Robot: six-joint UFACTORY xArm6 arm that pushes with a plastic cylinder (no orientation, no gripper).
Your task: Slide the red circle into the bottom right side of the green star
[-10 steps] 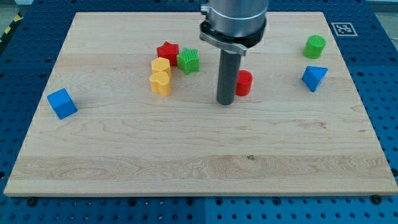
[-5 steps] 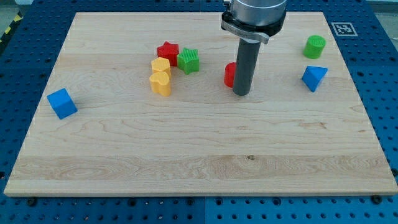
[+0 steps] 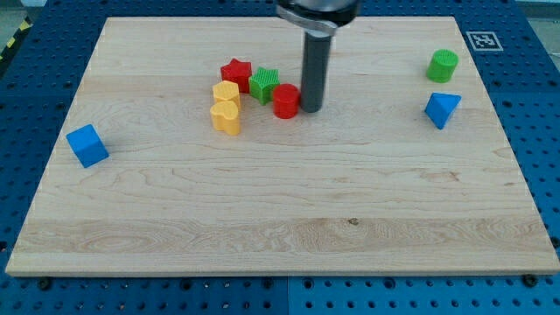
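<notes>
The red circle (image 3: 285, 101) sits just below and right of the green star (image 3: 264, 85), touching or nearly touching it. My tip (image 3: 311, 108) rests against the red circle's right side. The rod rises straight up from there to the view's top edge. The green star lies near the middle top of the wooden board (image 3: 262, 219).
A red star (image 3: 234, 73) sits left of the green star. Two yellow blocks (image 3: 226, 92) (image 3: 227, 116) lie below the red star. A blue cube (image 3: 87, 145) is at the left. A green cylinder (image 3: 443, 65) and a blue triangular block (image 3: 442, 108) are at the right.
My tip went round to the red circle's right side and pushed it left, from mid-board to the green star's lower right. The other blocks have not moved.
</notes>
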